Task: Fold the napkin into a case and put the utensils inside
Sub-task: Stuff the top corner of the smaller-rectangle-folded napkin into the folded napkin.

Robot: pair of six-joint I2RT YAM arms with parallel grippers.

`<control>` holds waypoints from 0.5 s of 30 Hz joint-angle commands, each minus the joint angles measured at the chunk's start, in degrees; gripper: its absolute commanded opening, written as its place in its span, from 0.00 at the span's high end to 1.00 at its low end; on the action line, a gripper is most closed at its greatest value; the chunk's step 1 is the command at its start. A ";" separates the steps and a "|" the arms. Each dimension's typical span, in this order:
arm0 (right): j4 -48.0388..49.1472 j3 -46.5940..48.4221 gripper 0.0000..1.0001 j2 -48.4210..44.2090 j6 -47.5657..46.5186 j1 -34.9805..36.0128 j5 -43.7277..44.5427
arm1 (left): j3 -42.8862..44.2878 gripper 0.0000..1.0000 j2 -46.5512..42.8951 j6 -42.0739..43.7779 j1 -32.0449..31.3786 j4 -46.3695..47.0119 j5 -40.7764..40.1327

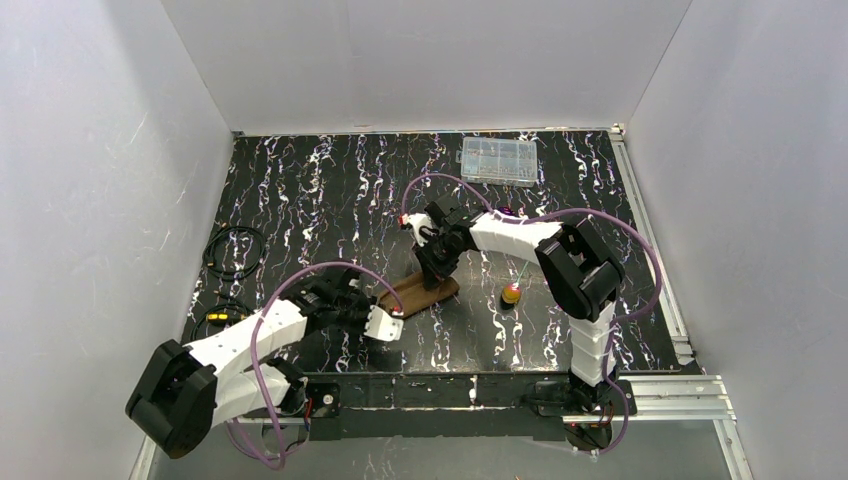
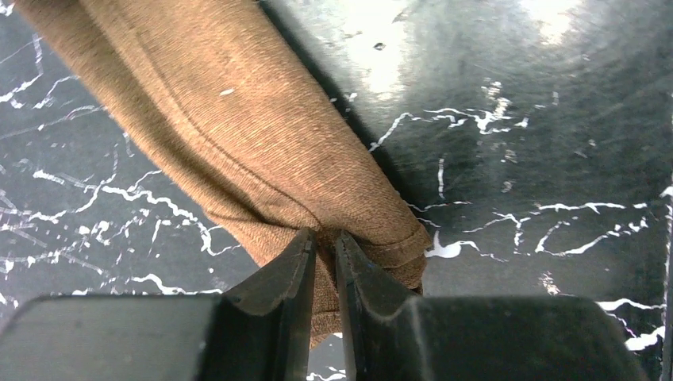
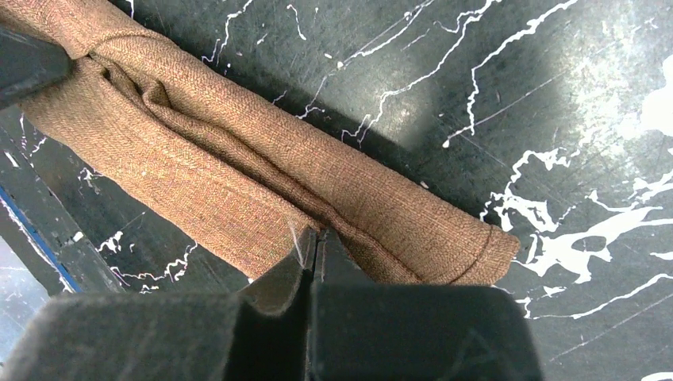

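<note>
Black, white-veined table [image 1: 330, 190] between blank pale walls. Nearest, left claw [image 2: 321, 246] at napkin's [image 2: 238, 135] near end, jaws a slit apart with cloth in the slit; pinched or slack, cannot tell. Napkin: brown coarse weave, folded into long narrow bundle with hemmed ends, lying mid-table. At its far end, right claw [image 3: 313, 242] clamped tight on a fold. Apart to the right, orange-headed utensil [image 1: 511, 294], thin handle barely visible. Farthest, clear compartment box [image 1: 498, 161], contents too small to read.

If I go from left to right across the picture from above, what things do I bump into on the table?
You meet the black cables → left gripper → napkin → orange-headed utensil.
</note>
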 commanded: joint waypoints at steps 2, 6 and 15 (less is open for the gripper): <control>-0.52 1.72 0.99 2.95 0.15 -0.15 2.25 | 0.45 0.87 3.75 7.52 0.06 -10.02 3.53; -2.38 3.83 0.99 3.45 0.38 -0.16 1.93 | -1.27 0.90 4.88 11.50 0.06 -9.80 1.65; -3.06 4.78 0.98 2.80 1.78 -0.17 3.78 | -0.05 1.00 5.51 10.19 0.06 -9.58 1.34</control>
